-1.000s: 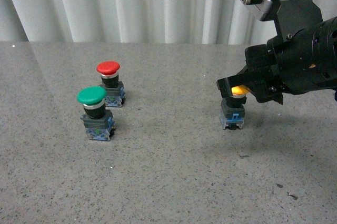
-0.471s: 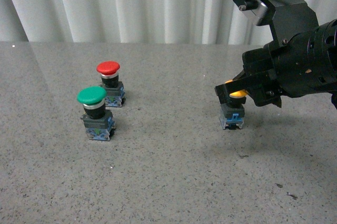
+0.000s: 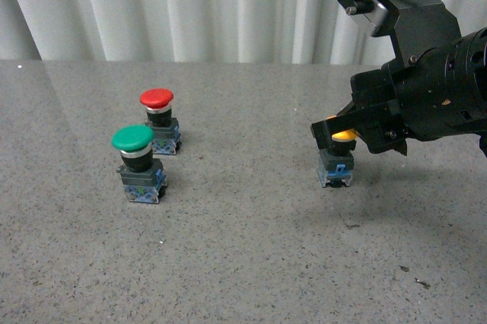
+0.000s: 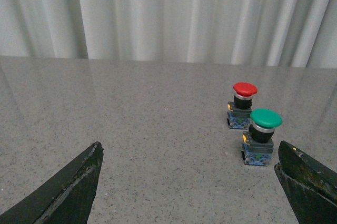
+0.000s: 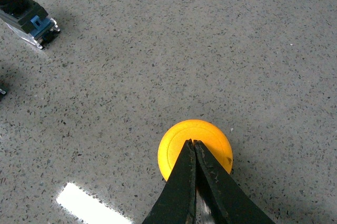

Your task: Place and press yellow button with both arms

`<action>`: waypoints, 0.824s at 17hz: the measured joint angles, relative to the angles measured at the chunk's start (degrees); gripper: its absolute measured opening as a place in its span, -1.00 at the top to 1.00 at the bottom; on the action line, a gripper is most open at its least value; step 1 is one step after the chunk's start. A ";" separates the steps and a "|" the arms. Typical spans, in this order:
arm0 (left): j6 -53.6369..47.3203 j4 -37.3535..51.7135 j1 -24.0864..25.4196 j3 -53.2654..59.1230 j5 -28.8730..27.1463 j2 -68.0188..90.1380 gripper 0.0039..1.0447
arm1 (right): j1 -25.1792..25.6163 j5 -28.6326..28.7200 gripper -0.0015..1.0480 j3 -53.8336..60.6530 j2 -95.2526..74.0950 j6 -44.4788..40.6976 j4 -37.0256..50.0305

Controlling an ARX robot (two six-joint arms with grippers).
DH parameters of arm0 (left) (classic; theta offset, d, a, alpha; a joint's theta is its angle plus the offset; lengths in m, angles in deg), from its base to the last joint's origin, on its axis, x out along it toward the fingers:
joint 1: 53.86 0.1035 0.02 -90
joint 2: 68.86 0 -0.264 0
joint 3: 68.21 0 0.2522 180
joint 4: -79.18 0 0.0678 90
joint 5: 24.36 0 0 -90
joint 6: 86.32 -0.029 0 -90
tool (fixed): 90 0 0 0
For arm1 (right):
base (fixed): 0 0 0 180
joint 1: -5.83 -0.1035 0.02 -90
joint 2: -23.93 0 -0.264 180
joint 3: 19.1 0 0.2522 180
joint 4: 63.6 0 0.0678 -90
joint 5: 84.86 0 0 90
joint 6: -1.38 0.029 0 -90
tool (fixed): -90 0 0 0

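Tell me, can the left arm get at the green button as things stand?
Probably yes. The left gripper is open, and the green button stands ahead of it with only bare table between. The red button stands behind it, not in the way.

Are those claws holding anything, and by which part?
Nothing. The right gripper is shut, tips over the yellow mushroom-capped button; the left gripper is open, empty.

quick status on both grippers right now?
Left gripper: open, nothing between the fingers.
Right gripper: shut, fingertips together over the cap of the yellow button, not gripping it.
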 joint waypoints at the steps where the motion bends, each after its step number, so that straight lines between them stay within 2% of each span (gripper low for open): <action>1: 0.02 0.00 0.00 0.00 -0.02 0.00 -0.88 | 0.00 0.04 0.97 0.00 0.13 0.37 0.20; 9: 0.02 0.00 0.00 0.00 0.00 0.00 -0.88 | 0.33 4.31 0.97 1.18 6.21 9.97 2.60; 14: 0.02 0.00 0.00 0.00 0.00 0.00 -0.88 | 0.59 4.92 0.97 2.86 7.08 11.10 4.02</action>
